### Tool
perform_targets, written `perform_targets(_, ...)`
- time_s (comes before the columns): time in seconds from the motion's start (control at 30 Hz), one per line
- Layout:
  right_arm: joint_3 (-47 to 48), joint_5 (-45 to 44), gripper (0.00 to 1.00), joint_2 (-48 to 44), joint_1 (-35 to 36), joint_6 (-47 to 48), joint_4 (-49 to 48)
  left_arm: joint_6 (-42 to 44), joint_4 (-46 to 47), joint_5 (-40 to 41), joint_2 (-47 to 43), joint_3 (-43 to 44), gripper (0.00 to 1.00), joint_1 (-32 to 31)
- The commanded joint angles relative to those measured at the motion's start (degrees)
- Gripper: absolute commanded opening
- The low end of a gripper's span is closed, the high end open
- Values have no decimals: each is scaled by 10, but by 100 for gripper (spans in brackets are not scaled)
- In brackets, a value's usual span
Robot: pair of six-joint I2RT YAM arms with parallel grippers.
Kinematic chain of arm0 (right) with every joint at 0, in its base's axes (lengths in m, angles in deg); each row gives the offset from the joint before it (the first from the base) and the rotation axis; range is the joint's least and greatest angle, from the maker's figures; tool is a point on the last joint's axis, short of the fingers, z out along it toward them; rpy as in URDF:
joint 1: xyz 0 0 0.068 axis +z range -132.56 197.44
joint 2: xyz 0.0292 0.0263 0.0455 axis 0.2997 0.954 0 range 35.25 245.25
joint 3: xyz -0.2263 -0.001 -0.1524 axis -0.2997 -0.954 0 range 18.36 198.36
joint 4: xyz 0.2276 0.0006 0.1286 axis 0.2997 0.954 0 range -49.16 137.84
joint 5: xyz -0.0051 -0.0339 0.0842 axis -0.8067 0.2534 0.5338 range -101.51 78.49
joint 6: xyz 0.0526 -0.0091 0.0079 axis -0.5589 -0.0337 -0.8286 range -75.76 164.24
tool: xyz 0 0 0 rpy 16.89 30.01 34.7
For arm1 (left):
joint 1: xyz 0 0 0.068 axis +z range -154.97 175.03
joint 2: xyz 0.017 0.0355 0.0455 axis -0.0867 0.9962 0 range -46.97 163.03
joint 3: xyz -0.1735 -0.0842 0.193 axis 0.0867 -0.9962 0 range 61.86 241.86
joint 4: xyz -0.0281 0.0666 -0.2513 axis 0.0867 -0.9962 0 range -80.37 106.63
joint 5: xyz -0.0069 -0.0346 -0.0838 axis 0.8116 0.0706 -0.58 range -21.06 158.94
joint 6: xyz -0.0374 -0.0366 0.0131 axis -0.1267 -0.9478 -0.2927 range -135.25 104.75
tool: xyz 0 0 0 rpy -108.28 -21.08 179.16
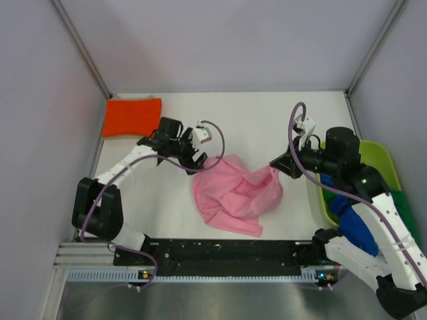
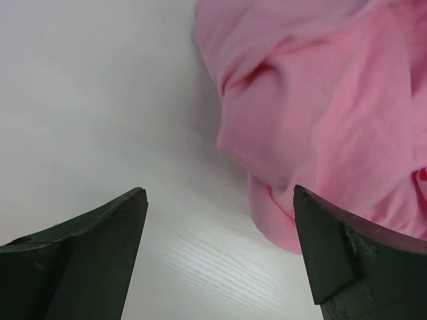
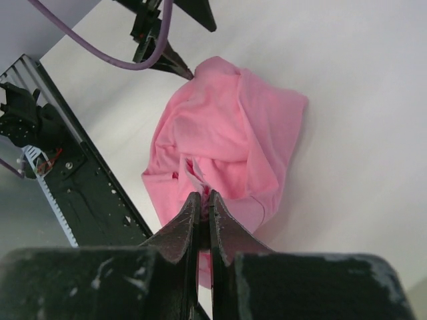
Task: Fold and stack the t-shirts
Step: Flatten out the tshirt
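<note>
Jaws clenched on an edge of the crumpled pink t-shirt (image 1: 235,195), the right gripper (image 1: 274,166) held it, apparently for spreading; the left gripper (image 2: 220,192) hovered alongside, jaws released.

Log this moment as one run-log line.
left tool: open, beside pink t-shirt | right tool: shut on pink t-shirt | orange-red t-shirt: folded, far left corner | blue t-shirt: in tub

Bare table (image 1: 267,113) open far centre; crumpled pink t-shirt (image 1: 233,193) blocks middle, orange-red t-shirt (image 1: 132,117) far-left corner, lime tub (image 1: 381,155) right edge.
</note>
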Motion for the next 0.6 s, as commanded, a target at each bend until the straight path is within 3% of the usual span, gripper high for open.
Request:
perform_targets(0.0,19,-17,0,-14,-12,-3,-4,33,-4,-5,51,106,95,-52)
perform_targets(0.2,31,-37,0,-16,-19,3,14,116,-91,-39,129,211,99,-111)
perform_targets(0.4,43,-48,0,-18,-24,10,22,185,-109,-14,177,235,96,-155)
perform_targets(0.5,44,-50,0,-18,-24,10,24,172,-124,0,218,287,80,-158)
perform_targets(0.57,44,-53,0,-18,-25,10,25,157,-146,14,242,334,59,-158)
